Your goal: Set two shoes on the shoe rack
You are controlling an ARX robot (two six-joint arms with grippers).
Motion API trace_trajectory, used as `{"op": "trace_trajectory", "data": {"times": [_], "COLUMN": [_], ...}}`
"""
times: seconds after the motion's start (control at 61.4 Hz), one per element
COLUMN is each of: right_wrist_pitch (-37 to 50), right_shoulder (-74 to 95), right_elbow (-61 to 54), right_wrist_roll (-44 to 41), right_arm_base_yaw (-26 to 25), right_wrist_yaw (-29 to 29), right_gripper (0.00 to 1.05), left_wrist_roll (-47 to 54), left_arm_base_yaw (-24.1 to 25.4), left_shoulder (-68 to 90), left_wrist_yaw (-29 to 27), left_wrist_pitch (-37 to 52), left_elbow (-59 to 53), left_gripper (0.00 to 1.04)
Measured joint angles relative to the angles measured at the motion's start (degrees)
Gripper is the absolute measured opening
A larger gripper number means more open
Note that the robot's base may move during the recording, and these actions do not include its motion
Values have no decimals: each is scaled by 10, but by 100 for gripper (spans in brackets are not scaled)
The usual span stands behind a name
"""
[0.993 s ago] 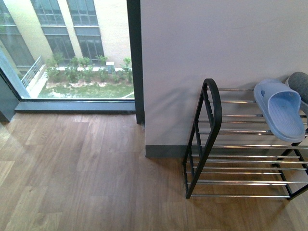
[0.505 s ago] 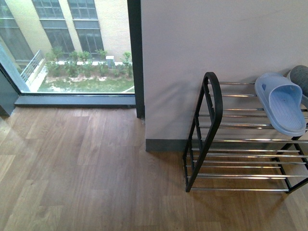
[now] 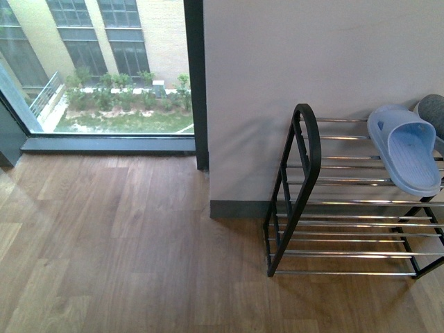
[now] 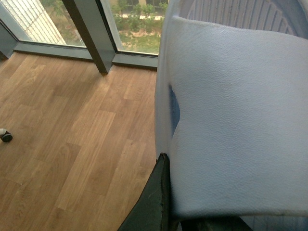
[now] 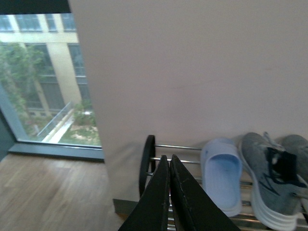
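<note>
- Far left: a tall window with a dark frame, looking out on shrubs and a pale building.
- Below and nearer: bare wood floor, running from the window sill toward the near edge.
- On the floor in the left wrist view: a small dark round thing, too small to name.
- Centre: a plain pale wall with a grey skirting strip at its foot.
- Left gripper: two dark fingers in view, one mostly hidden, tight beside a pale blue-white sandal that fills most of the left wrist view; cannot tell whether pinching it or merely close.
- Right of centre: shoe rack standing on the floor against the wall, black side frame nearest the window, chrome bars in several tiers.
- On the top tier: another pale blue slide sandal, sole down, lying across the bars.
- Right gripper: two dark fingers pressed together, nothing between them, raised in front of the rack.
- Far right on the top tier: two grey shoes with white soles, side by side, just right of the sandal; in the front view only a grey sliver at the edge.
</note>
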Motion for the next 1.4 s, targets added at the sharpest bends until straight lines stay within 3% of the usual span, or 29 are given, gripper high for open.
{"op": "trace_trajectory", "data": {"times": [0.554, 0.684, 1.107, 1.319, 1.401], "right_wrist_pitch": [-88, -182, -190, -190, -190], "right_shoulder": [-88, -166, -187, -187, -188], "right_elbow": [0, 0, 0, 0, 0], "right_wrist_roll": [0, 0, 0, 0, 0], "right_arm_base_yaw": [5, 5, 5, 5, 5], "right_wrist_yaw": [7, 9, 9, 9, 8], "right_gripper": [2, 2, 2, 34, 51], "left_wrist_roll": [0, 0, 0, 0, 0], "left_arm_base_yaw": [0, 0, 0, 0, 0], "left_shoulder": [0, 0, 0, 0, 0], "left_wrist_yaw": [0, 0, 0, 0, 0], "left_wrist_pitch": [0, 0, 0, 0, 0], "left_elbow": [0, 0, 0, 0, 0], "left_gripper": [2, 2, 2, 2, 2]}}
